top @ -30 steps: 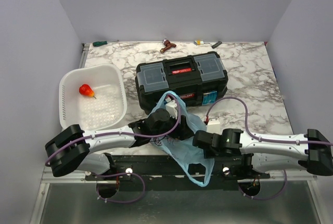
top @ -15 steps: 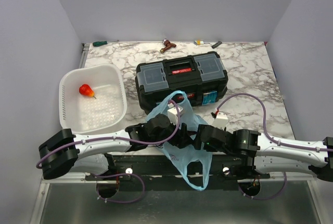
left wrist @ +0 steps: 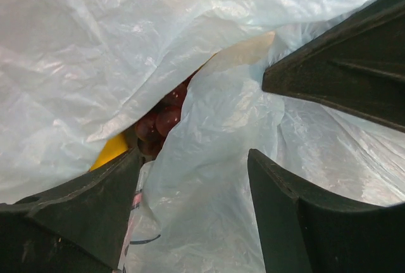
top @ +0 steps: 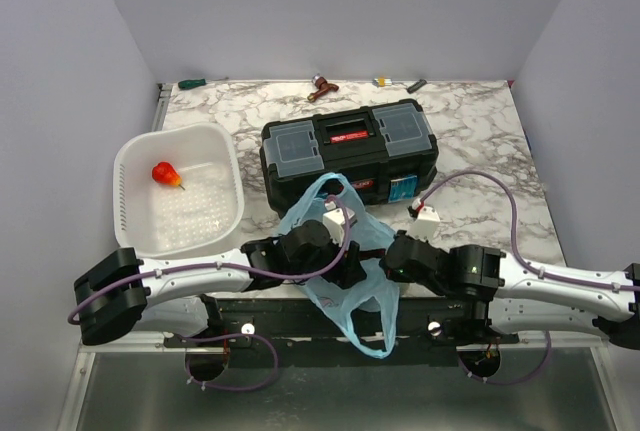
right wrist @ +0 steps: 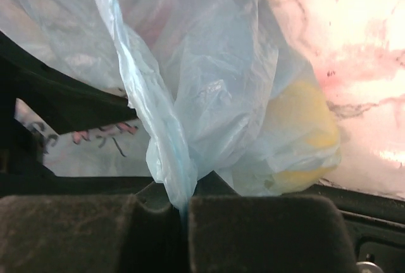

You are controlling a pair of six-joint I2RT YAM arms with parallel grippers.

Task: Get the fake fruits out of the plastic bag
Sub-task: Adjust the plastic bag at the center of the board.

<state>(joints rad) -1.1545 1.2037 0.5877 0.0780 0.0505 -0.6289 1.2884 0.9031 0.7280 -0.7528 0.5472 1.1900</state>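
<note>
**Right arm is clamping onto bag as fruit waits inside**

The right gripper (right wrist: 183,206) is pinching a twisted fold of the plastic bag (top: 362,301), its fingers now pressed together on the thin blue film. A second ago this arm was sitting lower and further to the front; it has been reaching in across the near edge of the table (top: 480,131) and is now closing on the bag beside the left arm. The left gripper (left wrist: 193,159) is standing spread at the bag's mouth with loose film bulging between its fingers, gripping nothing that can be made out.

The bag is lying in front of the toolbox (top: 350,146), its lower handle hanging over the table edge. The fruit is not yet out: a grape bunch (left wrist: 161,121) and a banana (left wrist: 111,149) are showing through the opening, and a yellow fruit (right wrist: 304,140) is glowing through the film. With one side now held, the mouth is probably being readied for pulling wide.
</note>
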